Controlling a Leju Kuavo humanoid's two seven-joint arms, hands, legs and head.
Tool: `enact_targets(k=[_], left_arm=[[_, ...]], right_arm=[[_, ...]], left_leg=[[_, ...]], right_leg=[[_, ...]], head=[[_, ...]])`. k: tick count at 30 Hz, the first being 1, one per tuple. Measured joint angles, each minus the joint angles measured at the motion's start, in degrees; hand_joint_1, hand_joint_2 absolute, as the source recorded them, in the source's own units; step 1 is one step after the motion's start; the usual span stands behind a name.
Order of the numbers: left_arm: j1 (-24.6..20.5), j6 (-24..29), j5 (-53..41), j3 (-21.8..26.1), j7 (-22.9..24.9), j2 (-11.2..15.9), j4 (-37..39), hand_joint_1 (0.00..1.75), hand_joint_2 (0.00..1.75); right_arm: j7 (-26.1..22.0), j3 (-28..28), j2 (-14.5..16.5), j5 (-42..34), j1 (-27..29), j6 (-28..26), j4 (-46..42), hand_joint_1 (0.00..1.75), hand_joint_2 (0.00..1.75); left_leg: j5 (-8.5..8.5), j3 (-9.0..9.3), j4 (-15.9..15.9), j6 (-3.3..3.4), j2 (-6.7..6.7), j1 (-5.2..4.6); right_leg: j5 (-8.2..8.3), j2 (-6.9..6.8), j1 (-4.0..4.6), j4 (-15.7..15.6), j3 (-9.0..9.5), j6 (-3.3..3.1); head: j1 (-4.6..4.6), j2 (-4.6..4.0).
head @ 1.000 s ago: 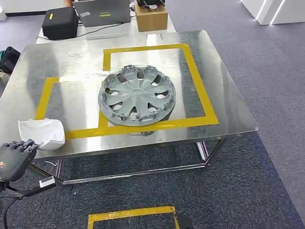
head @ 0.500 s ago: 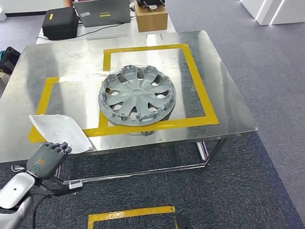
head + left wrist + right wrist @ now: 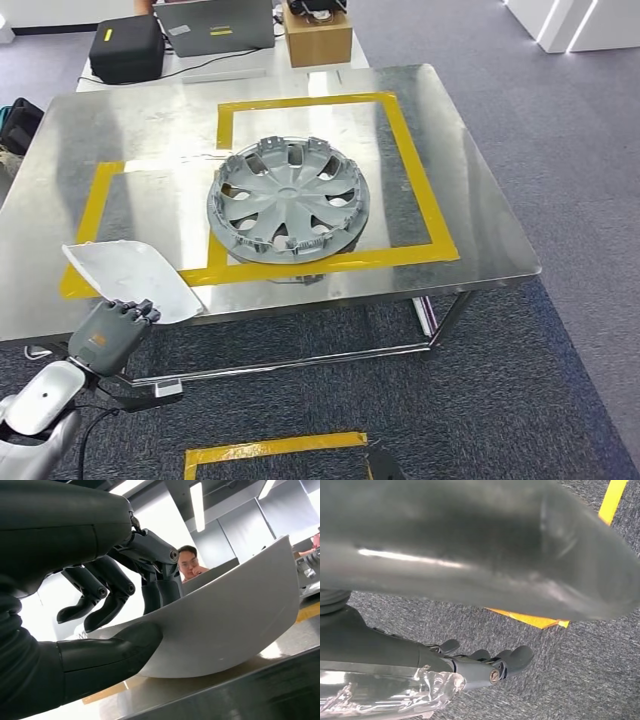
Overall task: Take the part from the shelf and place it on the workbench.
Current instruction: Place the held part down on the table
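Steel workbench [image 3: 468, 200], white part [image 3: 132, 275] on its near edge, left hand [image 3: 113, 330] gripping it

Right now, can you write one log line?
left hand: grips white part | part: on workbench front-left edge | hubcap: centre | right hand: open

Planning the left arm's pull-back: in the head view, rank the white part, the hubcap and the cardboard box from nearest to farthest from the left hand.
1. White part: at the workbench's near-left edge, in the left hand.
2. Hubcap: middle of the workbench, inside the yellow tape.
3. Cardboard box: on the far table behind the workbench.
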Motion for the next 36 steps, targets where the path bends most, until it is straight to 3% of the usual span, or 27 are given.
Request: enact_targets(k=[7, 15, 22, 27, 31, 36], left_arm=[[-1.9, -0.3, -0.6, -1.8, 0.5, -0.8, 1.4, 1.75, 1.75], [-4.3, 0.2, 0.2, -2.4, 5.3, -1.3, 4.1, 1.75, 1.75], [-5.8, 0.2, 0.5, -2.3, 5.6, -1.3, 6.5, 1.75, 1.75], [-6.3, 0.6, 0.0, -2.3, 6.2, -1.3, 7.8, 1.75, 1.75], [-6.6, 0.3, -0.1, -2.2, 6.7, -1.3, 8.2, 1.75, 1.75], [-6.8, -0.1, -0.2, -2.1, 7.1, -1.3, 8.1, 1.75, 1.75]], right_arm=[[1.1, 0.0, 0.2, 0.2, -0.3, 0.0, 0.0, 0.0, 0.0], [1.2, -0.2, 0.5, 0.2, -0.4, 0.0, 0.0, 0.0, 0.0], [1.2, -0.4, 0.5, 0.2, -0.4, 0.0, 0.0, 0.0, 0.0], [1.2, -0.5, 0.6, 0.2, -0.4, 0.0, 0.0, 0.0, 0.0], [1.2, -0.8, 0.8, 0.2, -0.4, 0.0, 0.0, 0.0, 0.0], [1.2, -0.9, 0.9, 0.1, -0.5, -0.1, -0.1, 0.0, 0.0]], left_leg=[[0.02, 0.0, 0.0, 0.03, 0.0, -0.01], [0.04, 0.0, 0.0, 0.05, -0.01, -0.01], [0.02, 0.0, 0.0, 0.1, -0.01, -0.04], [-0.17, -0.01, 0.1, 0.49, 0.0, -0.33], [-0.23, 0.01, 0.0, 1.17, 0.01, -0.72], [0.1, 0.38, -0.9, 1.72, 0.04, -0.4]], right_leg=[[0.04, 0.0, -0.01, 0.0, 0.02, 0.06], [0.06, 0.0, -0.01, 0.0, 0.03, 0.08], [0.07, 0.0, -0.04, 0.0, 0.03, 0.1], [0.09, 0.01, -0.37, -0.2, 0.06, 0.39], [0.22, 0.04, -0.75, -0.5, 0.15, 1.06], [0.15, 0.11, -0.62, -1.0, 0.56, 1.58]], head=[[0.0, 0.0], [0.0, 0.0], [0.01, 0.0], [-0.01, 0.0], [-0.01, 0.0], [-0.1, 0.0]])
